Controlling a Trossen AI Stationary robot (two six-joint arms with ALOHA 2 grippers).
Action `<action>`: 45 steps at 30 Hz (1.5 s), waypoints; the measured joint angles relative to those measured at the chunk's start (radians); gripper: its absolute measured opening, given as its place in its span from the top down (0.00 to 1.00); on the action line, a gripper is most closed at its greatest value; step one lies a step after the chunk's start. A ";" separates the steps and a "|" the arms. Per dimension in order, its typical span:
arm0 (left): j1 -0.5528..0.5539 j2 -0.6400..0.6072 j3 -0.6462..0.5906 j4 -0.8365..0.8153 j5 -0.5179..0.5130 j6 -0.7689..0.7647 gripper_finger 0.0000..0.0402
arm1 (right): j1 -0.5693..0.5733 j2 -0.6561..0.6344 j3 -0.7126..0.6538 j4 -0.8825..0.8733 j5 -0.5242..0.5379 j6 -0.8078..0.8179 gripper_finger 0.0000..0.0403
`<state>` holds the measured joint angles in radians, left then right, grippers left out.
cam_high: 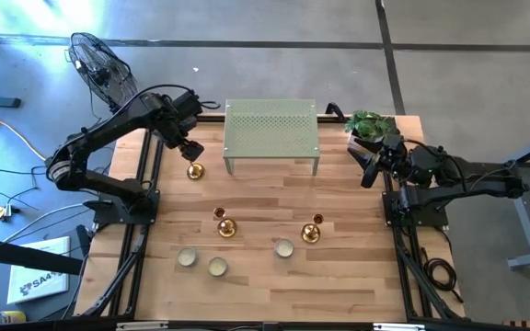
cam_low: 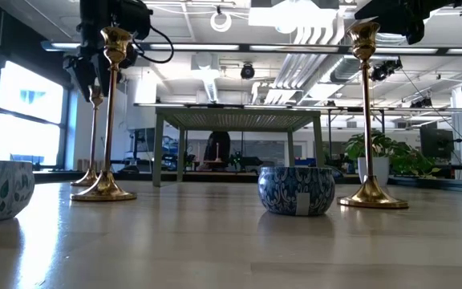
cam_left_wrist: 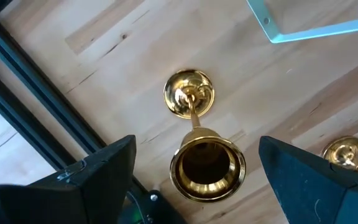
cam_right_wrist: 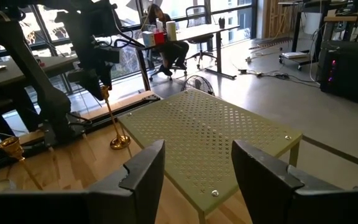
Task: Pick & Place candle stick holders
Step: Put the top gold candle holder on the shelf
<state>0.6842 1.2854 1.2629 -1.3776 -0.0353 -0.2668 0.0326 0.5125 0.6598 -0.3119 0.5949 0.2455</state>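
Three gold candle stick holders stand upright on their round bases on the wooden table. One [cam_high: 195,171] is at the far left, one [cam_high: 225,226] near the middle and one [cam_high: 311,232] toward the right. My left gripper [cam_high: 190,147] points down over the far-left holder. It is open, and its fingers [cam_left_wrist: 107,171] stand on either side of the holder's cup top [cam_left_wrist: 207,167] without touching it. The holder's base [cam_left_wrist: 189,93] shows below. My right gripper [cam_right_wrist: 197,158] is open and empty at the table's right edge [cam_high: 368,167], level, facing the green shelf.
A pale green perforated metal shelf [cam_high: 271,133] stands at the far middle. A potted plant [cam_high: 372,123] is at the far right. Three small patterned bowls [cam_high: 187,258] [cam_high: 217,267] [cam_high: 284,248] sit toward the near edge. Black frame rails [cam_high: 145,184] run along both sides.
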 joint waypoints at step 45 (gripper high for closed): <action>-0.021 0.079 0.000 -0.075 0.029 0.051 0.69 | 0.000 0.000 0.000 -0.008 0.000 -0.019 0.55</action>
<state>0.6636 1.3640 1.2633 -1.4528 -0.0064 -0.2156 0.0328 0.5124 0.6598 -0.3201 0.5949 0.2264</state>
